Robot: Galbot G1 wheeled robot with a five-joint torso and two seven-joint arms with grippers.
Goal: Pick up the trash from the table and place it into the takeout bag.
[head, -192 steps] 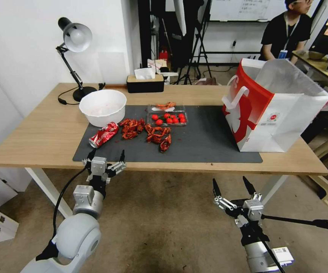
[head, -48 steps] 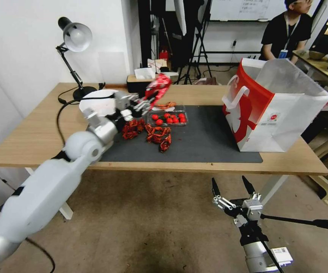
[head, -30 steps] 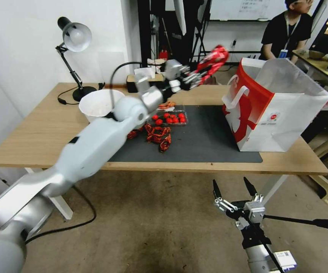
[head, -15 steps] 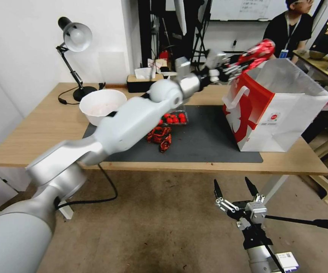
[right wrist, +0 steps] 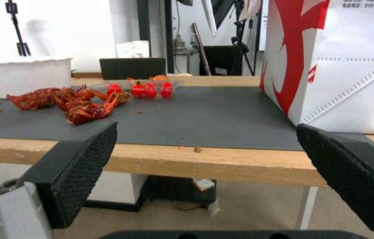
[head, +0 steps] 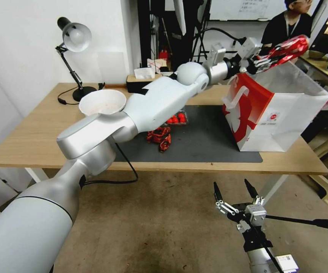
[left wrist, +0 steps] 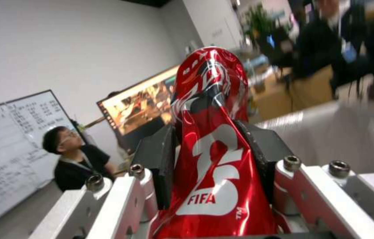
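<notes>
My left gripper (head: pixel 265 60) is shut on the crushed red soda can (head: pixel 289 46) and holds it in the air over the open top of the red-and-white takeout bag (head: pixel 281 113). In the left wrist view the can (left wrist: pixel 216 172) is pinched between both black fingers (left wrist: pixel 158 159). The bag stands at the right end of the light-wood table (head: pixel 31 132). A clear plastic container (head: pixel 176 118) of small red tomatoes lies on the dark mat, partly hidden behind my left arm. My right gripper (head: pixel 235 193) hangs open just in front of the table's front edge, with nothing between its pads (right wrist: pixel 80 172).
Red crayfish shells (head: pixel 159 135) lie scattered mid-mat beside a white bowl (head: pixel 103 102). A desk lamp (head: pixel 75 38) and a black tissue box (head: pixel 143 81) stand at the back. From the right wrist, the bag's side (right wrist: pixel 351 66) and table edge (right wrist: pixel 240 162) are close ahead.
My left arm has swung the can rightwards and upwards, from the mat's left side to above the bag's opening. The right arm has stayed in place.
</notes>
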